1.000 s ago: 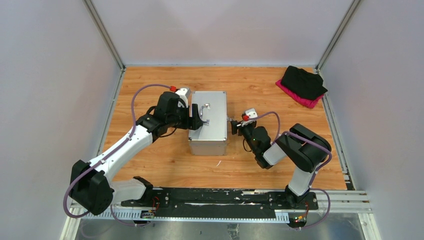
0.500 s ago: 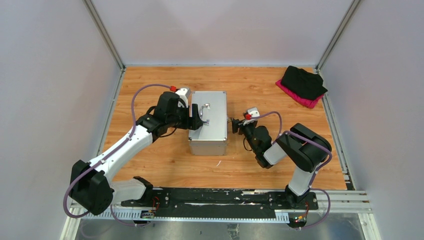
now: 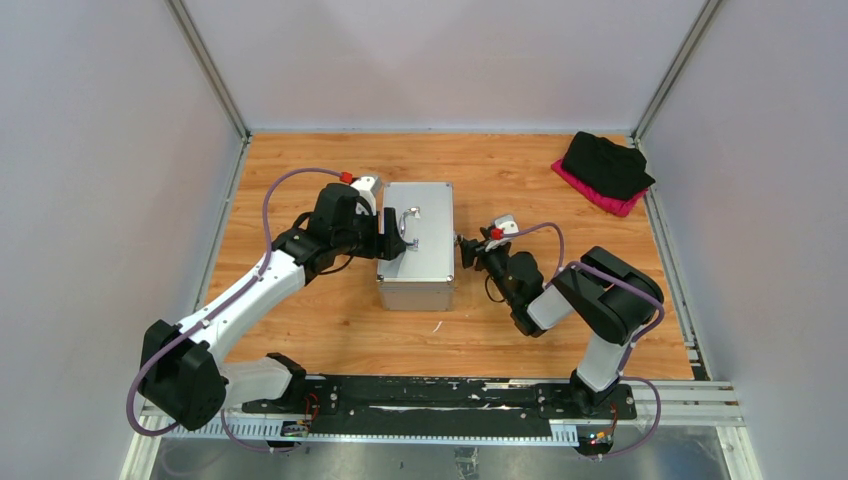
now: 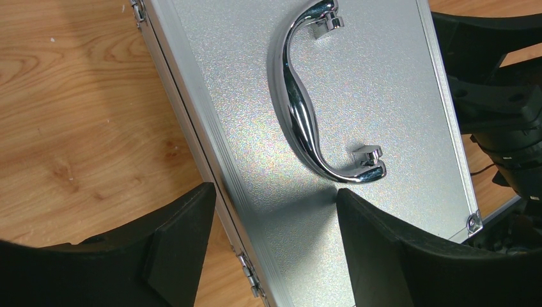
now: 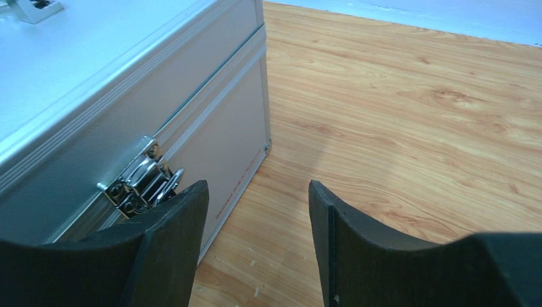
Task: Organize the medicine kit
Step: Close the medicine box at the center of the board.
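The rectangular silver aluminium medicine case [image 3: 416, 244] with its chrome carry handle [image 4: 305, 96] sits lid side up between the two arms, the left gripper [image 4: 271, 240] spread wide over its top edge. Over the last second the right gripper [image 5: 255, 249], fingers apart, has crept closer to the side latch [image 5: 142, 182] just left of its jaws. To my eye it is lining up on that clasp, though whether to undo or fasten it cannot be told.

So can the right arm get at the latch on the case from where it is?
Probably yes: the open right gripper sits just beside the latch on the case, nothing between.
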Controlling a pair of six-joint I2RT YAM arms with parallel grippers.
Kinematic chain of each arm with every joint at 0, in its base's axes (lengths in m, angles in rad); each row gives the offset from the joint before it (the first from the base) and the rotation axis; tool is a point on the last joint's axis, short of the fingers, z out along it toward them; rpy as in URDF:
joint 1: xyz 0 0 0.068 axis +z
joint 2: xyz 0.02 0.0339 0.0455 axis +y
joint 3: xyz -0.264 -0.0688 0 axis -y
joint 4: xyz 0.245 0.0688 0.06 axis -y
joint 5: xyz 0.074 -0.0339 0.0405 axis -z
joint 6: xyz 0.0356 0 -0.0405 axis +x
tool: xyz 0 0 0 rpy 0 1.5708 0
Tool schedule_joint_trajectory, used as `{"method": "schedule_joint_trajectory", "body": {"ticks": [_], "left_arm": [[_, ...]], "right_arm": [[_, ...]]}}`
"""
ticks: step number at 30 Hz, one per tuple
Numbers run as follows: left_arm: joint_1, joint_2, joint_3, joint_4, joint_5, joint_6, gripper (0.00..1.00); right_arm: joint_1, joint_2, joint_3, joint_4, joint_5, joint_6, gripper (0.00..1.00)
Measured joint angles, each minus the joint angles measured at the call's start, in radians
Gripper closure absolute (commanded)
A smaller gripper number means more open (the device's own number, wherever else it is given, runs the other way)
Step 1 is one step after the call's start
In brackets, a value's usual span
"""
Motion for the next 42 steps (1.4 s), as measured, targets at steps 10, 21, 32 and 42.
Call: {"method": "schedule_joint_trajectory", "body": {"ticks": [10, 21, 32, 42], "left_arm": [[0.0, 0.0, 0.0, 0.0, 0.0, 0.0, 0.26], [0.0, 0.0, 0.0, 0.0, 0.002, 0.0, 0.26], [0.0, 0.0, 0.0, 0.0, 0.003, 0.0, 0.26], [0.0, 0.0, 0.0, 0.0, 0.004, 0.0, 0.26]], "right_arm": [[0.0, -0.028, 0.0, 0.007, -0.052, 0.018, 0.38], [0.0, -0.068, -0.009, 0.008, -0.064, 0.018, 0.41], [0.0, -0.088, -0.032, 0.01, -0.1, 0.024, 0.43], [0.0, -0.133, -0.043, 0.01, -0.111, 0.025, 0.44]]}}
